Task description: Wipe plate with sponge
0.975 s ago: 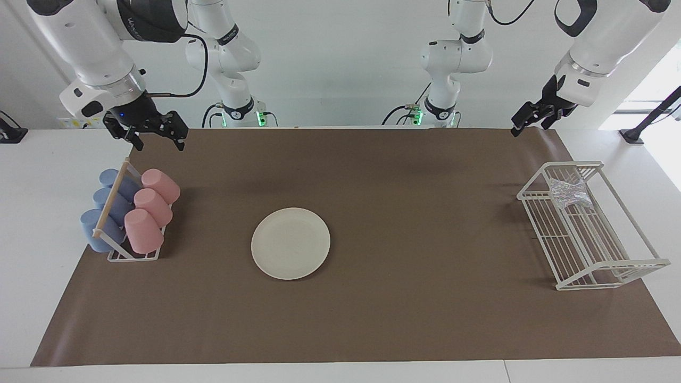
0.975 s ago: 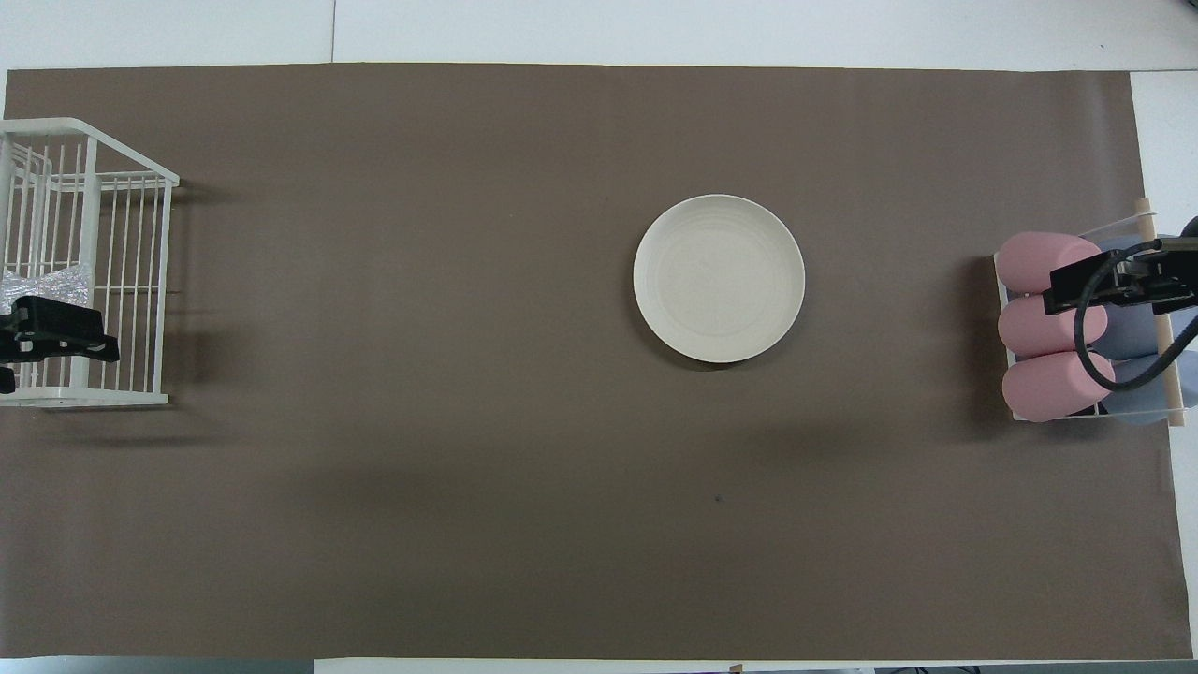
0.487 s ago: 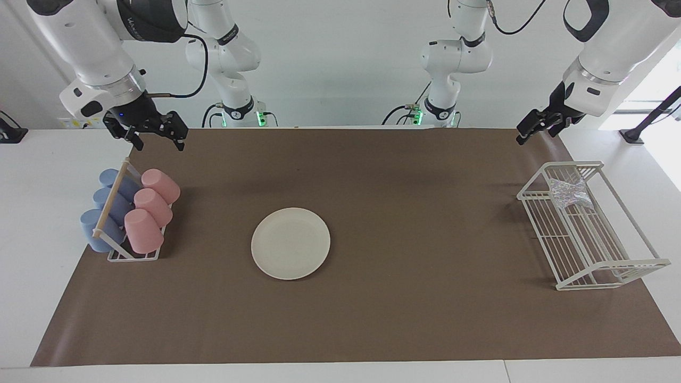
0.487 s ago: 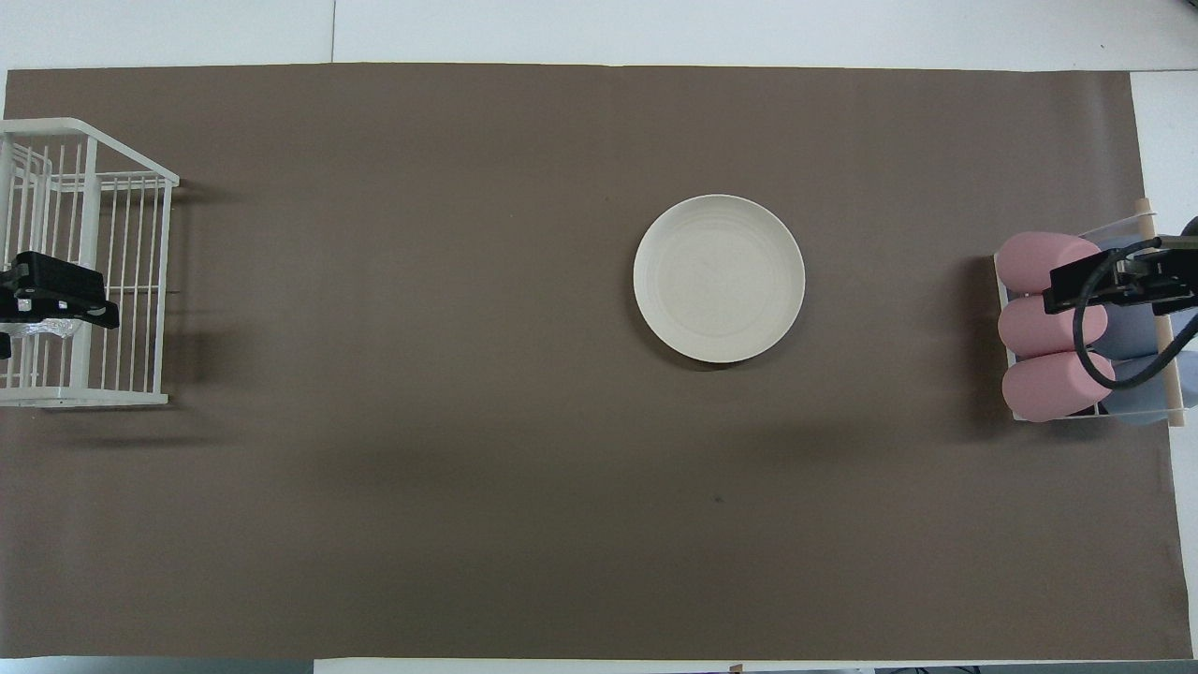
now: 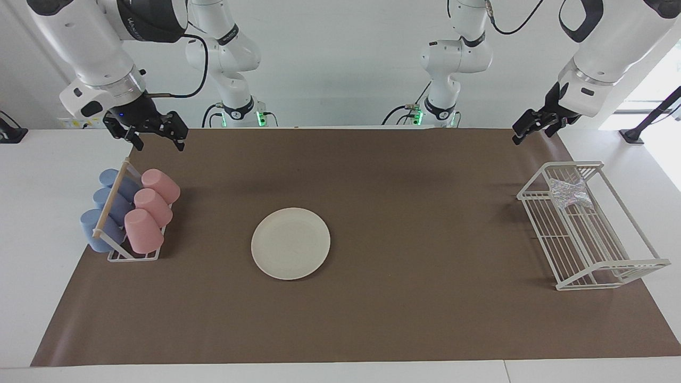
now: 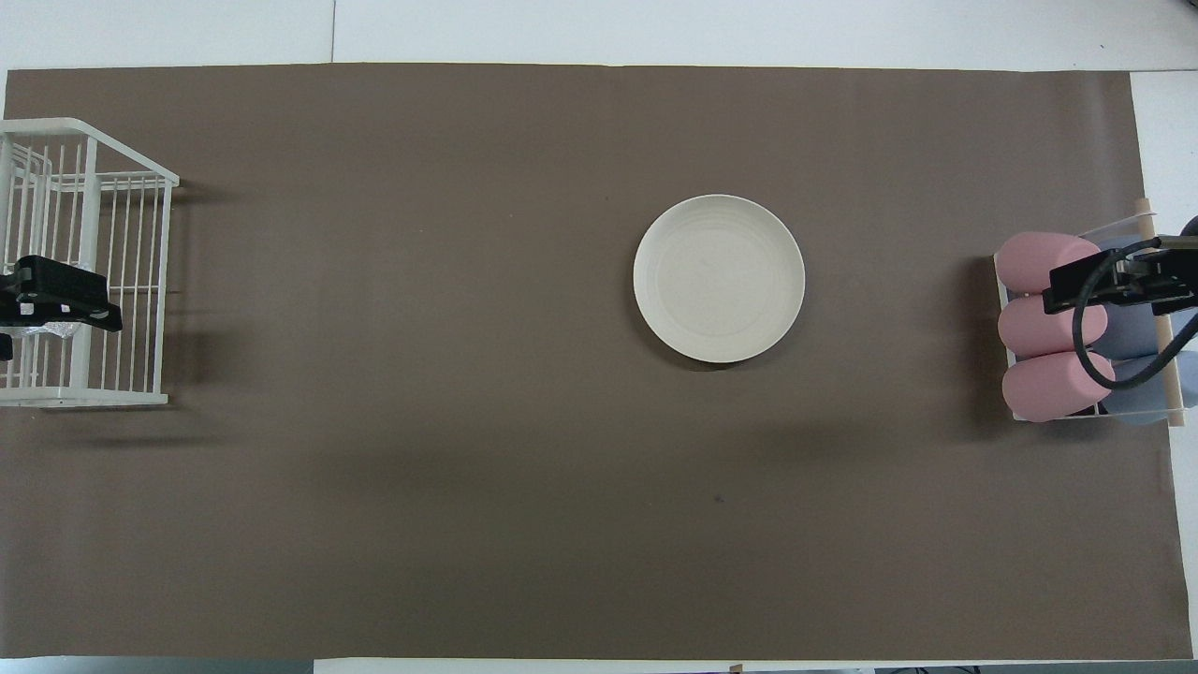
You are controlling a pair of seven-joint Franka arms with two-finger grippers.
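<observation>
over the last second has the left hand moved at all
Yes. In the overhead view the left hand has shifted farther from the robots along the white wire rack, and it now covers the sponge lying in that rack.

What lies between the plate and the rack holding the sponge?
Nothing: only bare brown mat separates the plate from the wire rack with the sponge, as both views show.

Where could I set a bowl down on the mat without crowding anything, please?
The widest bare stretch of brown mat lies between the plate and the wire rack holding the sponge. A narrower gap separates the plate from the cup rack. It is crowded at both ends, under the left gripper and right gripper.
</observation>
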